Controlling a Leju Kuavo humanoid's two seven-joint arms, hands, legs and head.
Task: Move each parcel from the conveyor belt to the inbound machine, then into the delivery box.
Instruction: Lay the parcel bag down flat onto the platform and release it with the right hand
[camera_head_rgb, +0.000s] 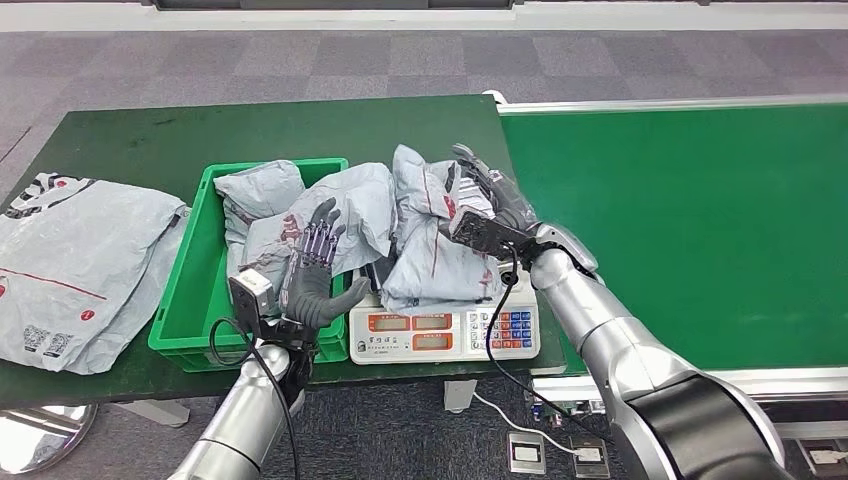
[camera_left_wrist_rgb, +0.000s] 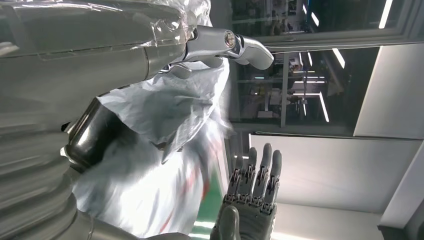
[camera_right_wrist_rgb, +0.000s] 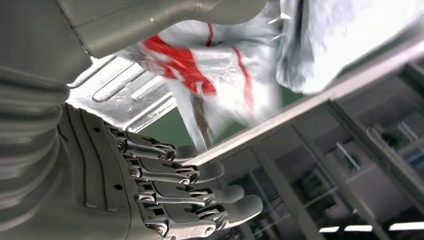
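A grey plastic parcel with red print stands crumpled on the platform of the weighing scale, which sits at the near edge of the dark green table, just beside the green conveyor belt. The right hand is moving, open, at the parcel's right side with its fingers extended along the wrapping; it does not grip the plastic, and the right wrist view shows its fingers lightly curled with the wrapping lying past them. The left hand is raised in front of the green delivery box, fingers straight and apart, holding nothing. Inside the box lie two more grey parcels, the nearer one spilling over the box's right rim toward the scale. A large flat grey mailer bag lies on the table left of the box.
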